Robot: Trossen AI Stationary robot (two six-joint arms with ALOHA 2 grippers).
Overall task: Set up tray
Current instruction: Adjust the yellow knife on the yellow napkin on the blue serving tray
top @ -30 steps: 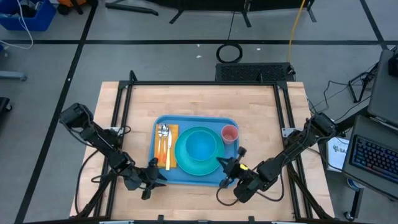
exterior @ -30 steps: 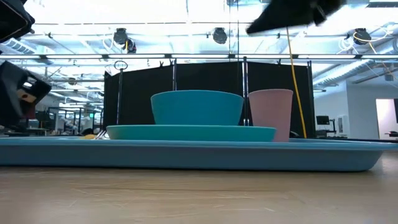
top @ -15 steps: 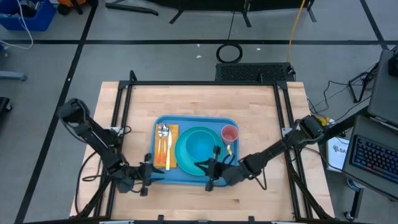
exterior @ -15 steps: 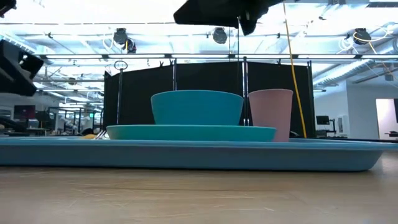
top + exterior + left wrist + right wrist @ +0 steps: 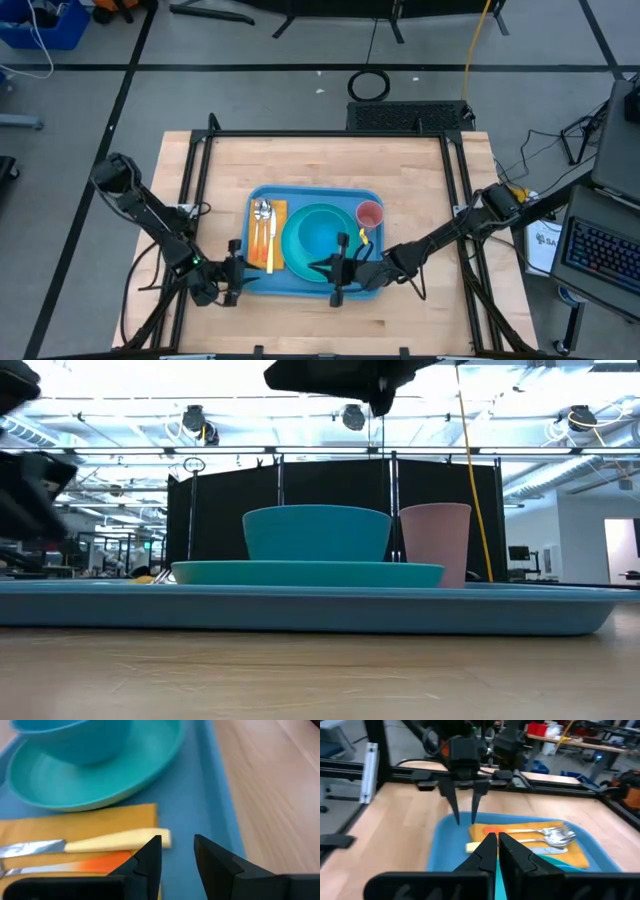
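Overhead looks straight down, low camera level across; both share the tray [image 5: 262, 281].

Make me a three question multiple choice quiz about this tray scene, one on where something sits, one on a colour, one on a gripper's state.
1. Where is the small round blue bowl?
A. On the bare wooden table
B. On the round turquoise plate
C. Inside the cup

2. What colour is the plastic cup?
A. Pink
B. Green
C. Black

3. How are the left gripper's fingers?
A. Clamped on the cup
C. Holding a fork
B. Apart, holding nothing

Answers: 1 B, the low view shows the bowl resting on the round turquoise plate on the large light-blue rectangular plastic tray. 2 A, pink in both views. 3 B, the left wrist view shows a gap between its fingers, over the tray's edge.
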